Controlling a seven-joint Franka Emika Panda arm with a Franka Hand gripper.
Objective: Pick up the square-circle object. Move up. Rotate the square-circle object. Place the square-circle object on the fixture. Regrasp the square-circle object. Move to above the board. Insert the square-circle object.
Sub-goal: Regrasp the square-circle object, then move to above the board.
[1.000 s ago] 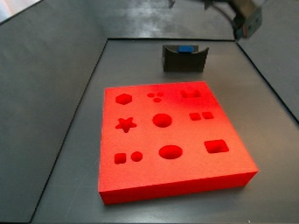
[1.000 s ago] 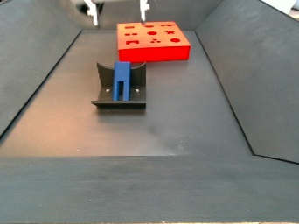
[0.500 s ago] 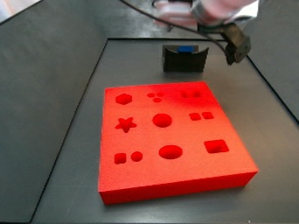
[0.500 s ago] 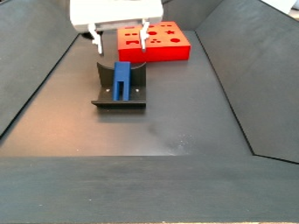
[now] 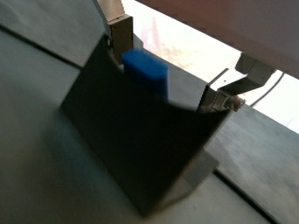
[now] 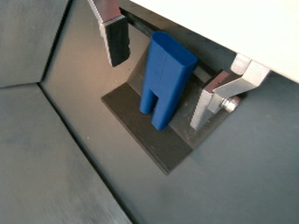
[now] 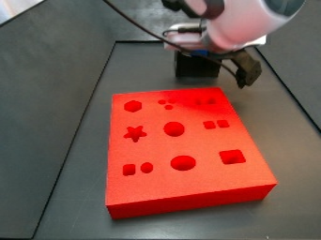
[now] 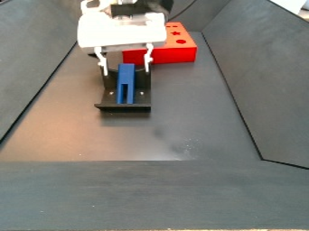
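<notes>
Lowering since half a second ago, the tool (image 8: pixel 122 63) is now brought down over the dark, nearly black U-shaped fixture (image 8: pixel 125 97), where the small bright blue plastic block (image 8: pixel 126 81) rests. Its silver fingers (image 6: pixel 117 39) are spread either side of the block, not touching it. The large red-orange board (image 7: pixel 182 150) is partly hidden in a side view (image 8: pixel 179 47) by the white wrist housing.

The bright blue square-circle object (image 8: pixel 126 80) rests on the dark fixture (image 8: pixel 123 97), between its raised sides. The gripper (image 8: pixel 123 60) hangs over it, fingers (image 6: pixel 117 39) spread either side without touching. The red board (image 7: pixel 182 148) lies flat nearby.
</notes>
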